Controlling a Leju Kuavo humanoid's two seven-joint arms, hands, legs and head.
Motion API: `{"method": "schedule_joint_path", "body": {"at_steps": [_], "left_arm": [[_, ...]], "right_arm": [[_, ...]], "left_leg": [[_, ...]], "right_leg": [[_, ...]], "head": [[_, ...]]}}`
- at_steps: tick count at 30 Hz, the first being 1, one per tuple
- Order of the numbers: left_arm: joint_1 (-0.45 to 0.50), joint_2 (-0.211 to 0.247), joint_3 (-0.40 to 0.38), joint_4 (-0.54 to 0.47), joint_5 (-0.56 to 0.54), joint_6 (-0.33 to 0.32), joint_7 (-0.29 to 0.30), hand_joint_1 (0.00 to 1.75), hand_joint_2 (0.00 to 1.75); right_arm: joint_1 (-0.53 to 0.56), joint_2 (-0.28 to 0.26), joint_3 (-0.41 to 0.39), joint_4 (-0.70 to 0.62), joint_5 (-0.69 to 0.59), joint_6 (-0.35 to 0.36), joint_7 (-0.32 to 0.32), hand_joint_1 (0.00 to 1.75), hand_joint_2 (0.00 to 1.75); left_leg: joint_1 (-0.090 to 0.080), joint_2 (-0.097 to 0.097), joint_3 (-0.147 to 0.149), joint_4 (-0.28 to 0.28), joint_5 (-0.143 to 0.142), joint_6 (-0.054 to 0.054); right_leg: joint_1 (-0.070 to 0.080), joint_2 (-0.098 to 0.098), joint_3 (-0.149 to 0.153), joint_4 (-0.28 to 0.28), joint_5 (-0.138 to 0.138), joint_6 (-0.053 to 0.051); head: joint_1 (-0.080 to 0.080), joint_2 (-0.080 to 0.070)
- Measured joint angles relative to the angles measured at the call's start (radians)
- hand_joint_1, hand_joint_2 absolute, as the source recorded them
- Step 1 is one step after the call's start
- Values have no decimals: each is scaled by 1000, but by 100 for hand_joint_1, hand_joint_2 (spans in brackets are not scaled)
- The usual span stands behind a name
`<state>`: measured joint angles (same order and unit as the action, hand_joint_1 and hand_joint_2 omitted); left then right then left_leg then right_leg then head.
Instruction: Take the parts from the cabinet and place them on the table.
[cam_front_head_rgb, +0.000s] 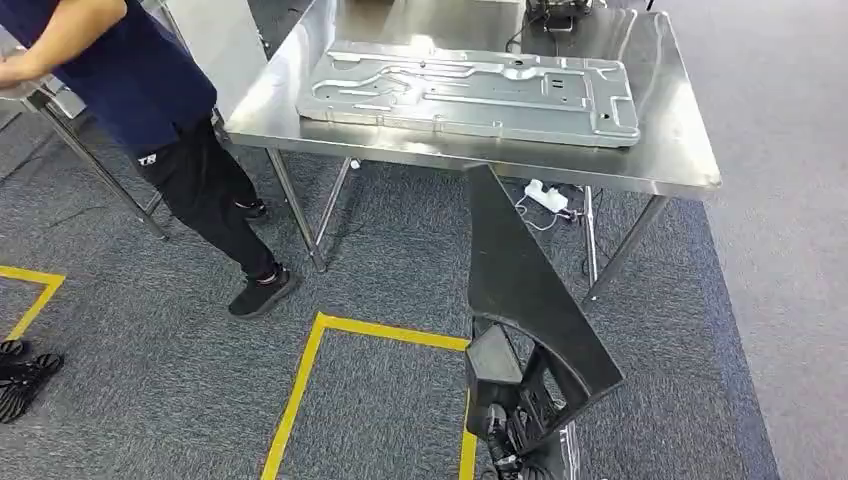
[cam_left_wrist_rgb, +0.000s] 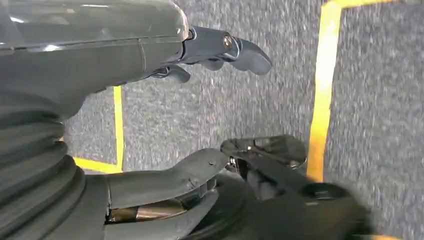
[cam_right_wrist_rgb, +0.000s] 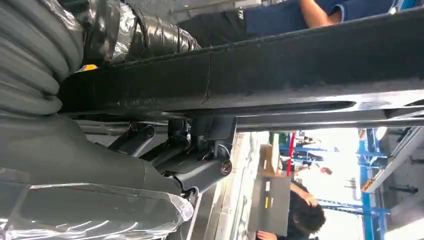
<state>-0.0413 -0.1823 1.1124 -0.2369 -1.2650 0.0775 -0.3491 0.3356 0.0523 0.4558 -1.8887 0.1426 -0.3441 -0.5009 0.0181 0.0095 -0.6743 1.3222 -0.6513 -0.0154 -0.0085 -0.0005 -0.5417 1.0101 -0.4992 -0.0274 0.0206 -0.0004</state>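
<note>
At lower centre of head view, black triangular part (cam_front_head_rgb: 520, 280) is held upright by right hand (cam_front_head_rgb: 510, 400), fingers clamped on lower end. Left hand (cam_left_wrist_rgb: 220, 50) is empty, fingers apart. Part judged stiff, long, top-heavy; firm low grip needed before tabletop (cam_front_head_rgb: 670, 150).

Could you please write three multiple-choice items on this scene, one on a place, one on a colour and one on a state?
1. Where does the silver panel lie?
A. on the steel table
B. on the carpet
C. in the left hand

2. What colour is the tape on the carpet?
A. red
B. yellow
C. white

3. What is the right hand doing?
A. hanging with nothing in it
B. resting flat on the table
C. gripping the black part

Answers: 1 A, the head view shows the panel flat on the tabletop. 2 B, yellow lines run across the grey carpet. 3 C, the right wrist view shows the fingers wrapped against the long black part, which the head view shows raised before the table.
</note>
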Motion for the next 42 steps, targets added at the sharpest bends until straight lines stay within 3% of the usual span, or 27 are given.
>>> {"method": "schedule_joint_path", "body": {"at_steps": [1, 2, 4, 5, 6, 9, 11, 12, 15, 16, 17, 19, 20, 22, 23, 26, 27, 30, 31, 32, 33, 35, 36, 37, 38, 40, 42], "left_arm": [[0, 0, 1, 0, 1, -1, 2, 0, 175], [2, 1, 3, 0, 0, -2, 2, 0, 175], [3, 1, 7, 0, 0, -2, 4, 0, 175], [3, 4, 10, 0, 1, -2, 5, 0, 175], [1, 8, 13, 0, 1, -3, 6, 0, 175], [1, 7, 15, 0, 0, -4, 8, 0, 175], [7, 7, 16, 0, -2, -4, 10, 0, 175], [7, 8, 16, 0, -2, -4, 11, 0, 175], [2, 7, 16, 0, -3, -6, 12, 0, 175], [3, 7, 16, 0, -3, -6, 14, 0, 175], [3, 7, 16, 0, -4, -8, 16, 0, 175], [5, 7, 16, 0, -6, -8, 17, 0, 175], [6, 7, 16, 0, -6, -9, 18, 0, 175], [2, 7, 17, 0, -11, -11, 19, 0, 175], [0, 7, 17, 0, -12, -11, 19, 0, 175], [2, 8, 18, 0, -14, -13, 19, 0, 175], [0, 8, 18, 0, -15, -13, 19, 0, 175], [-1, 8, 19, 0, -15, -14, 19, 0, 175], [1, 8, 19, 0, -15, -14, 20, 0, 175], [4, 8, 19, 0, -17, -14, 21, 0, 175], [6, 8, 19, 0, -19, -14, 22, 0, 175], [6, 8, 19, 0, -26, -15, 22, 0, 175], [6, 13, 19, 0, -31, -15, 23, 0, 175], [1, 19, 20, 0, -35, -17, 23, 0, 175], [0, 16, 20, 0, -40, -21, 24, 0, 175], [5, 18, 20, 0, -51, -25, 30, 0, 175], [7, 18, 20, 0, -59, -28, 33, 0, 175]], "right_arm": [[0, 0, 1, 2, 0, -2, 0, 175, 175], [0, 0, 1, 4, 1, -3, 1, 175, 175], [0, 0, 2, 4, 8, -7, 2, 175, 175], [-1, 0, 4, 4, 14, -12, 3, 175, 175], [-2, 0, 6, 5, 18, -18, 4, 175, 175], [-4, 0, 9, 5, 29, -28, 10, 175, 175], [-7, -1, 10, 5, 37, -42, 14, 175, 175], [-9, -1, 11, 5, 40, -45, 13, 175, 175], [-12, -1, 11, 8, 48, -57, 17, 175, 175], [-12, -2, 11, 10, 50, -58, 18, 175, 175], [-12, -2, 11, 13, 52, -60, 21, 175, 175], [-12, -2, 11, 15, 53, -63, 23, 175, 175], [-12, -3, 11, 15, 55, -65, 24, 175, 175], [-17, -4, 12, 19, 62, -76, 31, 175, 175], [-15, -5, 12, 19, 67, -80, 32, 175, 175], [-14, -6, 13, 23, 91, -101, 48, 175, 175], [-15, -6, 13, 23, 99, -108, 52, 175, 175], [-18, -6, 13, 25, 106, -111, 54, 175, 175], [-18, -6, 13, 27, 107, -111, 55, 175, 175], [-18, -6, 13, 30, 115, -117, 62, 175, 175], [-18, -6, 13, 32, 132, -131, 70, 175, 175], [-20, -6, 11, 33, 183, -158, 100, 175, 175], [-23, -5, 5, 35, 218, -170, 120, 175, 175], [-29, -4, -3, 38, 250, -178, 139, 175, 175], [-35, -2, -17, 42, 284, -184, 163, 175, 175], [-50, 5, -51, 56, 353, -185, 215, 175, 175], [-75, 9, -95, 72, 404, -182, 244, 175, 175]], "left_leg": [[0, 0, -13, 8, 19, 1], [0, 0, -2, -31, 59, 4], [-2, -1, 67, -199, 164, 17], [-8, -6, 94, -276, 190, 30], [-11, -11, 96, -277, 175, 39], [-16, -9, 98, -303, 171, 46], [-7, -8, 128, -319, 172, 54], [-6, -8, 135, -322, 169, 58], [-6, -8, 142, -321, 158, 64], [-5, -8, 148, -321, 153, 63], [-4, -8, 157, -321, 146, 60], [0, -8, 184, -321, 128, 52], [1, -8, 193, -320, 119, 47], [-2, -8, 190, -315, 108, 31], [-3, -5, 189, -317, 103, 23], [2, -4, 204, -295, 97, 10], [2, -5, 186, -245, 90, 9], [1, -5, 52, -31, -7, 5], [1, -5, 21, 7, -16, 6], [0, -5, 9, 2, 3, 10], [-2, -5, 18, -46, 47, 17], [-15, -6, 74, -217, 166, 44], [-21, -4, 92, -257, 176, 64], [-28, -4, 86, -269, 161, 69], [-34, -4, 93, -286, 160, 65], [-38, -5, 106, -313, 171, 78], [-23, -4, 149, -344, 181, 78]], "right_leg": [[2, 3, 6, 0, -4, 0], [3, 8, 13, 0, -9, 1], [6, 14, 33, 1, -22, 5], [6, 14, 39, 0, -29, 7], [8, 14, 36, 2, -32, 12], [6, 18, 35, 9, -26, 32], [1, 14, 32, 30, -39, 40], [2, 11, 12, 73, -58, 46], [-5, 10, -129, 287, -142, 60], [-7, 9, -158, 318, -141, 63], [-9, 7, -165, 305, -110, 66], [-15, 3, -118, 164, 3, 69], [-17, -1, -85, 79, 62, 68], [-5, -9, -84, 34, 10, 52], [-3, -8, -85, 42, 34, 42], [-6, 1, -60, 33, 24, 16], [-5, 0, -50, 32, 19, 8], [2, 1, -38, 32, 4, -5], [5, 3, -32, 32, -1, -8], [9, 6, -23, 32, -7, -8], [13, 9, -13, 32, -14, -8], [22, 10, 10, 31, -28, -7], [17, 9, 13, 28, -33, -6], [17, 6, 16, 27, -35, -1], [9, 7, 10, 23, -33, 8], [5, 5, 21, 28, -14, 22], [8, 5, 28, 49, -30, 31]], "head": [[0, 0], [0, 0], [0, 0], [0, 0], [1, 0], [-1, 0], [0, 0], [0, 0], [0, 0], [0, 0], [0, 0], [0, 0], [0, 0], [1, 0], [-2, 0], [-2, 0], [-1, 0], [-2, 0], [-2, 0], [-1, 0], [-2, 0], [-2, 0], [0, 0], [0, 0], [-4, 0], [-3, 0], [-1, 0]]}}
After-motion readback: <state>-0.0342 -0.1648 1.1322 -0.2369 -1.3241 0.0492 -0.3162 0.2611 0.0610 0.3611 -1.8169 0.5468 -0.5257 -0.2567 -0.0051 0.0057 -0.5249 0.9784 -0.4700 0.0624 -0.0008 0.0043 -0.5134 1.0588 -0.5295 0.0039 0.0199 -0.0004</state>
